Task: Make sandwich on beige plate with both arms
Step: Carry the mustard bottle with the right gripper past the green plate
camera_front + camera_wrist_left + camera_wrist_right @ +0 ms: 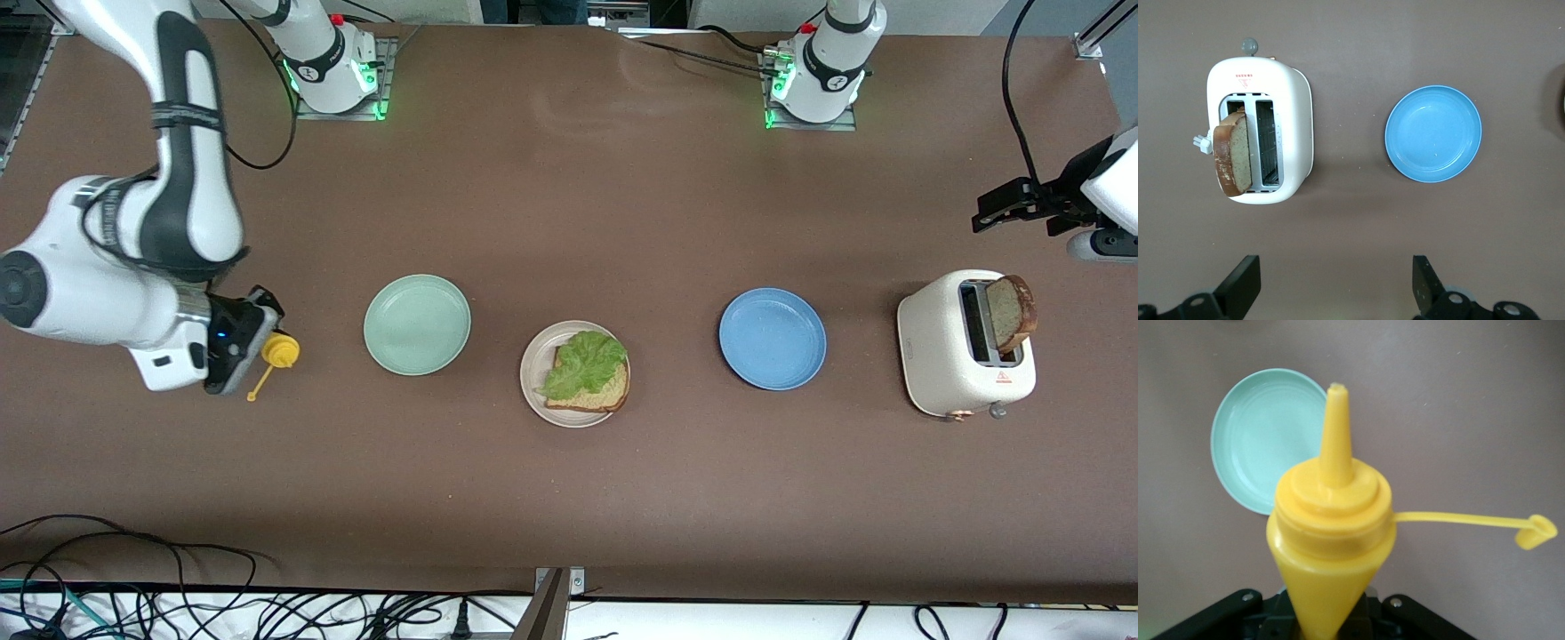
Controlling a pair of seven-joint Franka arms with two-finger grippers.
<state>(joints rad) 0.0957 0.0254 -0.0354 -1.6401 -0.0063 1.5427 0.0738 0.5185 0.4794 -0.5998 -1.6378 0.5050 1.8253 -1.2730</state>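
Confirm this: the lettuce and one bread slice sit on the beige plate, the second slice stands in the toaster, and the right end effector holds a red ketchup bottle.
One detail is wrong: the bottle gripped by the right end effector is yellow, with its cap flipped open, as the right wrist view shows. The rest stands: lettuce on one bread slice lies on the beige plate, and the second slice stands in the toaster.

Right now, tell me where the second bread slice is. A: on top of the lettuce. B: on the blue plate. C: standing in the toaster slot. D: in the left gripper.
C: the second bread slice stands up out of a slot of the white toaster, while the blue plate holds nothing, the lettuce lies uncovered, and the left gripper is open.
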